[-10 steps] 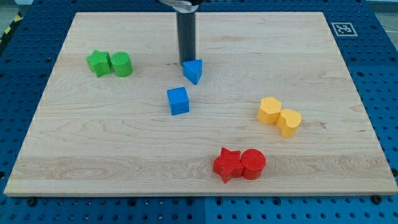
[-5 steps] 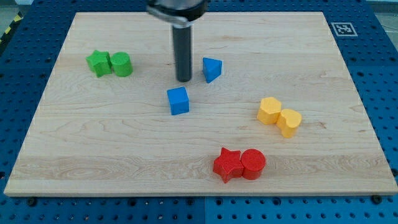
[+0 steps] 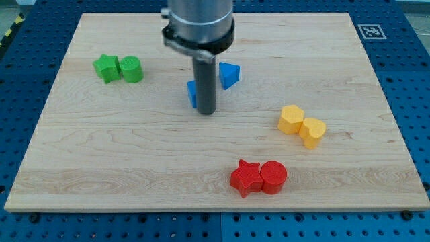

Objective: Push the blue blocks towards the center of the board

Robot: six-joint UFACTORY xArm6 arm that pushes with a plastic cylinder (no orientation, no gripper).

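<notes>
One camera watches me from above and in front, angled down so the whole wooden counter (image 3: 101, 168) fills the picture, its far edge at the view's top; my rod enters from that top edge, near centre.

The wooden board (image 3: 376, 128) carries 8 blocks in 4 colours, 2 of each. There are 2 blue blocks: 1 triangular blue block (image 3: 229, 74) and 1 blue block (image 3: 191, 93) mostly hidden behind the rod, shape unclear. There are 2 green: 1 green star (image 3: 105, 68) and 1 green cylinder (image 3: 132, 69). There are 2 yellow: 1 yellow hexagon (image 3: 291, 119) and 1 yellow block (image 3: 312, 131). There are 2 red: 1 red star (image 3: 245, 177) and 1 red cylinder (image 3: 273, 177). There is 1 rod, ending in my tip (image 3: 207, 112).
</notes>
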